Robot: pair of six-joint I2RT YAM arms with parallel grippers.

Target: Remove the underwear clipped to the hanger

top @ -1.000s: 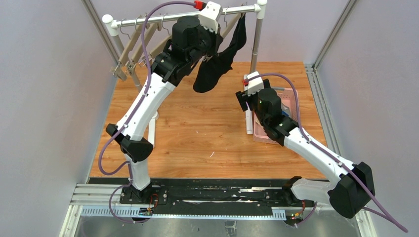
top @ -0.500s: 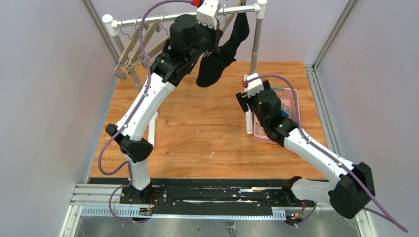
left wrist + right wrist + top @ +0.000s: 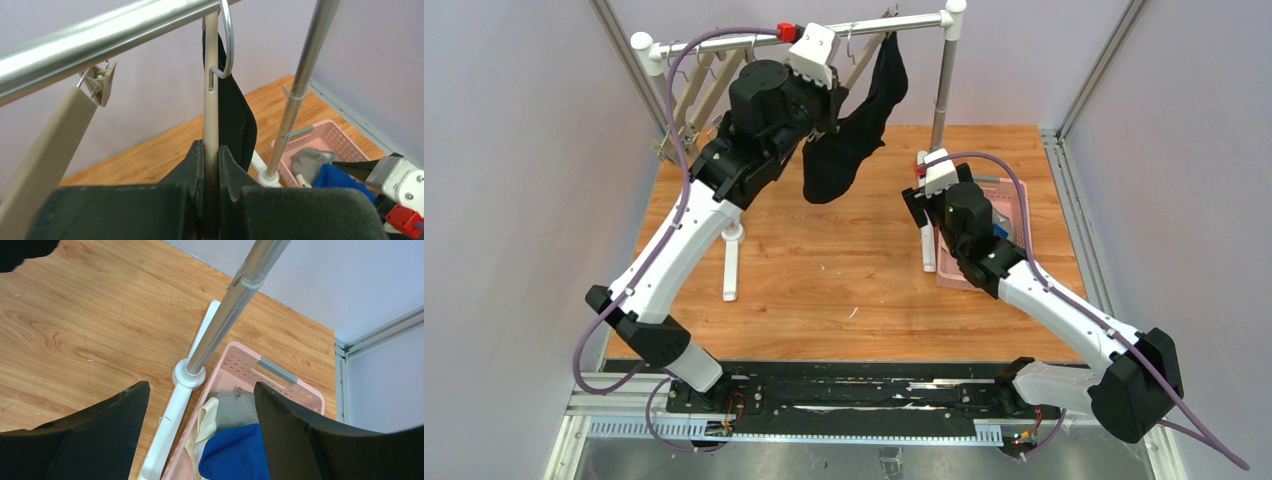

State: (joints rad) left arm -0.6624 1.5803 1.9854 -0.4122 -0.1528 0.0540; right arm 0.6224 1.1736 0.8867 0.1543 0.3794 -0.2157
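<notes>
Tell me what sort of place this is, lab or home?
Probably a lab robot cell staged for laundry: wooden table inside bare grey walls, a small clothes rail with hangers, a pink laundry basket.

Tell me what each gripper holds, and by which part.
Left gripper: shut on the beige hanger, on its bar below the wire hook. Right gripper: open, holding nothing.

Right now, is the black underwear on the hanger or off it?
On: the black underwear hangs from the beige hanger on the rail.
</notes>
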